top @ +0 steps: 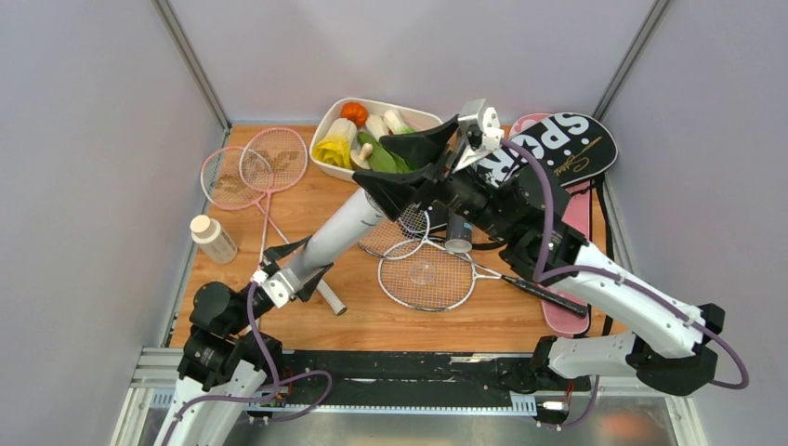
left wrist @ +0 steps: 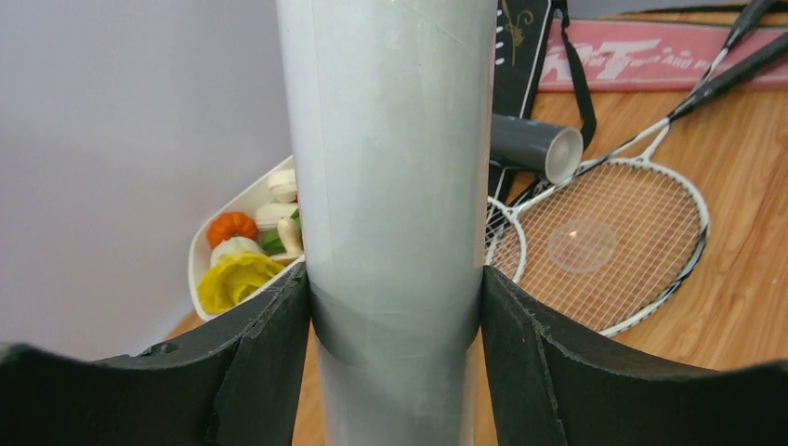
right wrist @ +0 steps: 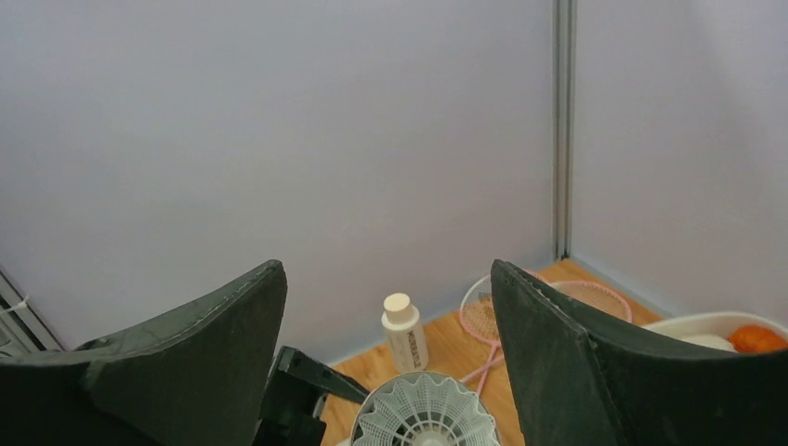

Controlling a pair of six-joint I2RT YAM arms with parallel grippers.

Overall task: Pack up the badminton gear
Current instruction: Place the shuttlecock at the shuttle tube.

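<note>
While the left gripper [left wrist: 395, 321] clamps matte black jaws around the smooth, cylindrical white tube [left wrist: 390, 139], held tilted, the right gripper [right wrist: 386, 325] spreads its jaws wide over a lacy, round shuttlecock [right wrist: 425, 416].

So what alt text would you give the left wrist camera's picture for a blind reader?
The left gripper clamps a white tube that fills the picture's middle. Behind it, on the wooden table, lie a silver racquet, a black tube and a white tray of toy vegetables.

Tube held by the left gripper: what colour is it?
The tube is white, slightly greyish; clearest in the left wrist view.
</note>
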